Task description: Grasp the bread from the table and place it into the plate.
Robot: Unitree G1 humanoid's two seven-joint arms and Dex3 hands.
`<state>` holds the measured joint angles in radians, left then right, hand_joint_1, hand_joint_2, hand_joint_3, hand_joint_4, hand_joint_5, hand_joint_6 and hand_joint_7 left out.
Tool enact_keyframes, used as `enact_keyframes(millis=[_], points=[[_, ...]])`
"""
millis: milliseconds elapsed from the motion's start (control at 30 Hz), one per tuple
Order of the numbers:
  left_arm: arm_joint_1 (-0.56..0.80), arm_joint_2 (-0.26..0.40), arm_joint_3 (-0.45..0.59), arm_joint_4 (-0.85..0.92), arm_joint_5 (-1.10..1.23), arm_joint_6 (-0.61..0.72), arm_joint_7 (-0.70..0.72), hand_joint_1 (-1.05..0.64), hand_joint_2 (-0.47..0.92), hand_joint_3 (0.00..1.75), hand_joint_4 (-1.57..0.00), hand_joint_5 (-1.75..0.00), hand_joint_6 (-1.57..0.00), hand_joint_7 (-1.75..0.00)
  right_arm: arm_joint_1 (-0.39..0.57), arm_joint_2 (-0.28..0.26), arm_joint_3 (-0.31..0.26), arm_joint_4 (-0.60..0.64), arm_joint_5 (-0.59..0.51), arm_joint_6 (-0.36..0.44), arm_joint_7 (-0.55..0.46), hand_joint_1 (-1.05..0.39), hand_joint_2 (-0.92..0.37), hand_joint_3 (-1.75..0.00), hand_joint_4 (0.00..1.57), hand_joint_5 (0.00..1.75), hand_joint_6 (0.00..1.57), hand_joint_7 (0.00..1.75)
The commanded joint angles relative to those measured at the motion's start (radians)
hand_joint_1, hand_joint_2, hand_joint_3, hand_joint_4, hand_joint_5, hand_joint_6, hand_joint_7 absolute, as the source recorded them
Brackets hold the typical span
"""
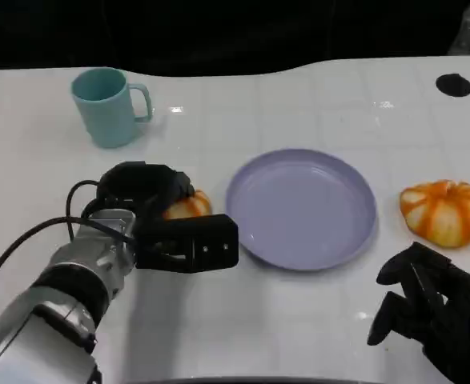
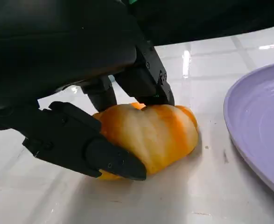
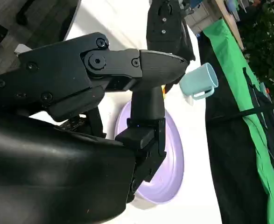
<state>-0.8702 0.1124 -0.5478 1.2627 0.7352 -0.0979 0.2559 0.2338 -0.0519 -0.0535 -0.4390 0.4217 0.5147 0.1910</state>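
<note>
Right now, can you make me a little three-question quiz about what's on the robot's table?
1. True or false: the left hand has its fingers around a bread roll.
2. What lies in the purple plate? A) a bread roll B) nothing C) the cup
3. Fill in: the teal cup stands on the white table with its handle pointing toward the ____ side of the head view.

Key:
1. True. The roll sits on the table beside the plate.
2. B. The second bread roll lies outside it, near the right hand, which holds nothing.
3. Right.
</note>
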Motion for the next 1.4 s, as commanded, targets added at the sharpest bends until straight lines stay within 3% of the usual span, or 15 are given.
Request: enact_keyframes(millis=[33, 167, 267, 467, 700, 833, 900, 933, 967, 1133, 1200, 1233, 1267, 1367, 1400], points=[[0.003, 0.014, 0.012, 0.012, -0.015, 0.021, 0.041, -0.26, 0.92, 0.35, -0.73, -1.74, -1.22, -0.14, 0.001, -0.01, -0.011, 0.003, 0.01, -0.009, 0.009, -0.44, -0.92, -0.39, 0.62, 1.75, 0.49, 1.59], [-0.016, 0.007, 0.064, -0.014, -0.067, 0.026, 0.046, -0.26, 0.92, 0.32, -0.79, -1.75, -1.13, -0.1, -0.006, -0.01, -0.014, 0.009, 0.008, -0.005, 0.008, -0.44, -0.92, -0.39, 0.62, 1.75, 0.49, 1.59], [-0.032, 0.002, 0.088, -0.028, -0.097, 0.037, 0.026, -0.29, 0.92, 0.36, -0.74, -1.73, -1.02, -0.04, -0.009, -0.007, -0.017, 0.015, 0.01, -0.007, 0.01, -0.44, -0.92, -0.39, 0.62, 1.75, 0.5, 1.59], [-0.059, -0.012, 0.118, -0.087, -0.136, 0.032, 0.024, -0.29, 0.92, 0.33, -0.84, -1.75, -1.17, -0.14, -0.011, -0.006, -0.011, 0.023, -0.002, -0.022, 0.009, -0.44, -0.92, -0.38, 0.63, 1.75, 0.51, 1.58], [-0.089, -0.051, 0.125, -0.151, -0.145, 0.041, 0.015, -0.27, 0.92, 0.25, -0.86, -1.75, -1.12, -0.13, -0.009, -0.004, -0.009, 0.021, -0.002, -0.021, 0.006, -0.44, -0.92, -0.38, 0.64, 1.75, 0.52, 1.59], [-0.114, -0.079, 0.113, -0.174, -0.139, 0.051, 0.007, -0.27, 0.92, 0.25, -0.83, -1.75, -1.16, -0.17, -0.005, -0.01, -0.007, 0.023, -0.001, -0.032, 0.02, -0.43, -0.92, -0.41, 0.63, 1.75, 0.5, 1.6], [-0.128, -0.088, 0.095, -0.177, -0.127, 0.027, 0.006, -0.25, 0.91, 0.28, -0.84, -1.75, -0.94, -0.89, -0.004, -0.01, -0.007, 0.02, -0.002, -0.028, 0.019, -0.43, -0.92, -0.41, 0.63, 1.75, 0.5, 1.6], [-0.132, -0.09, 0.09, -0.176, -0.124, 0.019, 0.007, -0.25, 0.91, 0.28, -0.85, -1.75, -0.83, -1.16, -0.004, -0.01, -0.007, 0.019, -0.002, -0.027, 0.019, -0.44, -0.92, -0.41, 0.63, 1.75, 0.5, 1.6], [-0.138, -0.094, 0.073, -0.173, -0.108, 0.009, 0.012, -0.25, 0.91, 0.28, -0.85, -1.75, -0.79, -1.21, -0.003, -0.009, -0.007, 0.019, -0.002, -0.028, 0.019, -0.44, -0.92, -0.41, 0.63, 1.75, 0.5, 1.6], [-0.147, -0.133, 0.036, -0.165, -0.077, -0.033, 0.043, -0.3, 0.92, 0.18, -0.89, -1.75, -0.82, -0.86, -0.001, -0.006, -0.007, 0.019, -0.001, -0.03, 0.018, -0.43, -0.92, -0.4, 0.63, 1.75, 0.49, 1.6], [-0.154, -0.15, 0.024, -0.154, -0.067, -0.035, 0.042, -0.3, 0.92, 0.16, -0.89, -1.75, -0.82, -0.97, -0.001, -0.009, -0.007, 0.024, 0.001, -0.038, 0.029, -0.44, -0.92, -0.4, 0.63, 1.75, 0.49, 1.6], [-0.158, -0.158, 0.02, -0.147, -0.063, -0.037, 0.043, -0.28, 0.92, 0.15, -0.88, -1.75, -0.77, -1.23, 0.0, -0.01, -0.007, 0.025, 0.001, -0.04, 0.033, -0.44, -0.92, -0.4, 0.63, 1.75, 0.49, 1.6], [-0.162, -0.167, 0.018, -0.139, -0.064, -0.038, 0.041, -0.28, 0.92, 0.17, -0.88, -1.75, -0.72, -1.38, 0.0, -0.01, -0.007, 0.025, 0.002, -0.041, 0.034, -0.44, -0.92, -0.4, 0.63, 1.75, 0.49, 1.6], [-0.177, -0.194, 0.01, -0.117, -0.063, -0.022, 0.027, -0.33, 0.92, 0.23, -0.85, -1.75, -0.72, -1.22, 0.003, -0.008, -0.006, 0.024, 0.0, -0.044, 0.033, -0.44, -0.92, -0.4, 0.63, 1.75, 0.49, 1.6], [-0.182, -0.203, 0.005, -0.11, -0.06, -0.015, 0.025, -0.32, 0.92, 0.23, -0.83, -1.75, -0.76, -0.97, 0.004, -0.006, -0.005, 0.023, -0.002, -0.046, 0.033, -0.44, -0.92, -0.4, 0.63, 1.75, 0.49, 1.6]])
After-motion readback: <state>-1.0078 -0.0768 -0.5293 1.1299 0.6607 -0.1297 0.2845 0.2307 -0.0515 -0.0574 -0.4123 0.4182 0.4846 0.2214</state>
